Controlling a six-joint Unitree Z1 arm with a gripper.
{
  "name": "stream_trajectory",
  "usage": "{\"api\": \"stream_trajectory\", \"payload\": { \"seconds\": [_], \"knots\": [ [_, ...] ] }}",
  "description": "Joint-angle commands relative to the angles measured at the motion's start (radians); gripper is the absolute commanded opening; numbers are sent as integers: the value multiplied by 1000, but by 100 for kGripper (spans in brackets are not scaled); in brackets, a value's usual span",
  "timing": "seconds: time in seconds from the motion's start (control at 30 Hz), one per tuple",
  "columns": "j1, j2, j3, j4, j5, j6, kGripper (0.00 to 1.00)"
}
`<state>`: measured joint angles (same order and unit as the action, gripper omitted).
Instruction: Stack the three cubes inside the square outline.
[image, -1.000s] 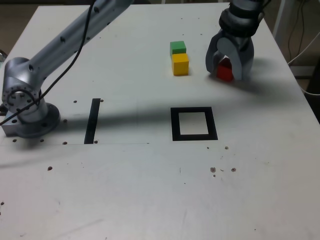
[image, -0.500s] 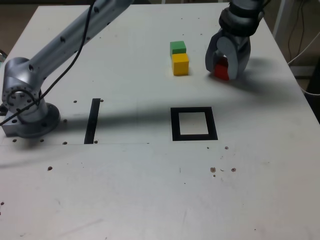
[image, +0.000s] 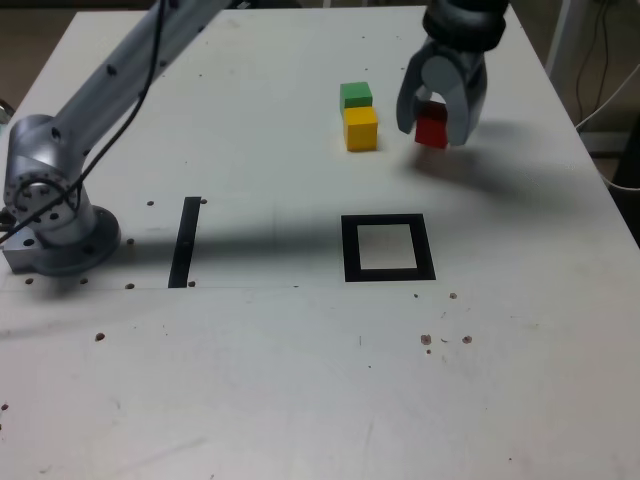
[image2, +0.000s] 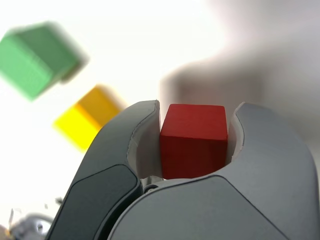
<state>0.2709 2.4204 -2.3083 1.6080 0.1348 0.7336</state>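
No brand, label or writing can be read on anything here — the cubes are plain blocks of colour and the table (image: 300, 400) is bare white with small dark specks.

My gripper (image: 441, 112) is clamped on the red cube (image: 432, 127), one jaw pressed to each side of it, as the wrist view shows up close (image2: 194, 140). A second ago the jaws stood wide around the cube while it sat on the table; half a second ago they had drawn in against it. Now it hangs above the surface with its shadow below, and I have shifted a little toward the exterior view's left, nearer the other two.

The yellow cube (image: 361, 129) and the green cube (image: 355, 95) sit where they were, a small gap between them, green just behind yellow — both blurred in the wrist view. The square outline (image: 388, 248) lies nearer the camera, its white centre bare, well apart from all three cubes. The narrow black strip (image: 185, 241) lies toward the exterior view's left, near my base (image: 50, 215).
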Motion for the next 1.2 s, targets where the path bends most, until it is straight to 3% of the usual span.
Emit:
{"api": "stream_trajectory", "payload": {
  "seconds": [0.0,0.23,0.5,0.87,1.17],
  "knots": [
    [-8,-32,31,10,-5,-27,44],
    [-55,-127,149,-2,-13,-152,44],
    [-117,-216,279,-30,-55,-304,44],
    [-190,-320,479,-163,-122,-488,44],
    [-234,-366,628,-285,-162,-569,44]
  ]
}}
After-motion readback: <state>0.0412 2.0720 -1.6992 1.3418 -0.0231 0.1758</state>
